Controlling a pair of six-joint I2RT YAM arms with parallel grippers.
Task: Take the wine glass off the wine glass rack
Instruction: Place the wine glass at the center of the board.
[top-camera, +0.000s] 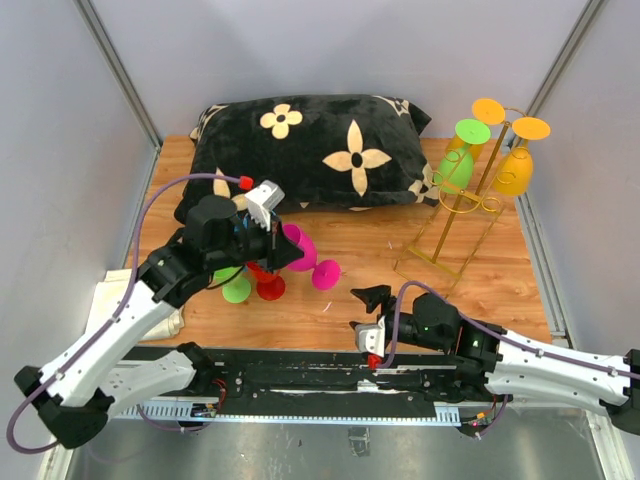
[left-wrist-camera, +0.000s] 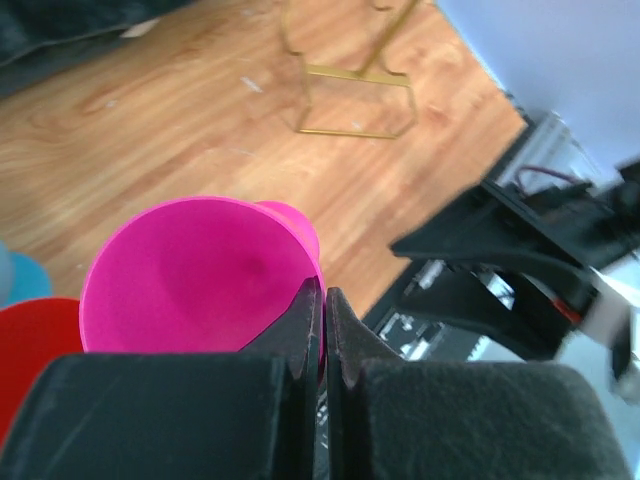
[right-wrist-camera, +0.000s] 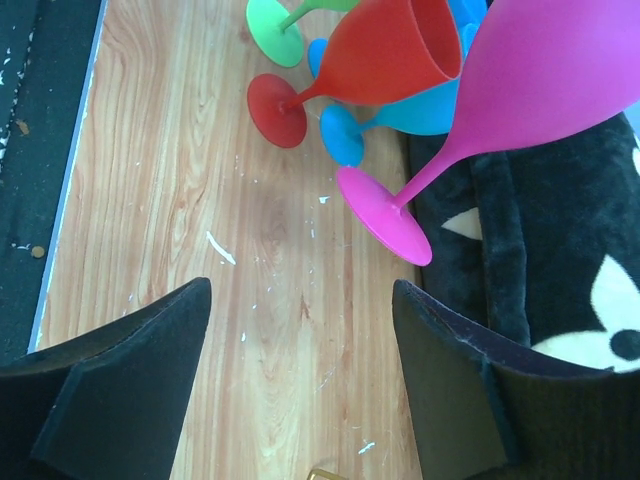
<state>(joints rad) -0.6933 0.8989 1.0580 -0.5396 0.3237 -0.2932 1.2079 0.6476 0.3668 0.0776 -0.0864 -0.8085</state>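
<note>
The gold wine glass rack (top-camera: 487, 172) stands at the right of the wooden table. A green glass (top-camera: 457, 166) and two yellow glasses (top-camera: 513, 171) hang upside down on it. My left gripper (top-camera: 280, 238) is far from the rack, at the left. It is shut on the rim of a pink wine glass (top-camera: 298, 250), which lies tilted with its foot (top-camera: 325, 274) toward the table's middle. In the left wrist view the fingers (left-wrist-camera: 305, 325) pinch the pink bowl's (left-wrist-camera: 190, 275) edge. My right gripper (top-camera: 372, 297) is open and holds nothing; it hovers over bare wood (right-wrist-camera: 300, 290) near the pink foot (right-wrist-camera: 385, 215).
Red (right-wrist-camera: 370, 60), blue (right-wrist-camera: 420, 110) and green (top-camera: 237, 290) glasses lie clustered beside the pink one. A black flowered pillow (top-camera: 320, 150) fills the back of the table. The rack's wire base (left-wrist-camera: 355, 100) lies behind the right arm.
</note>
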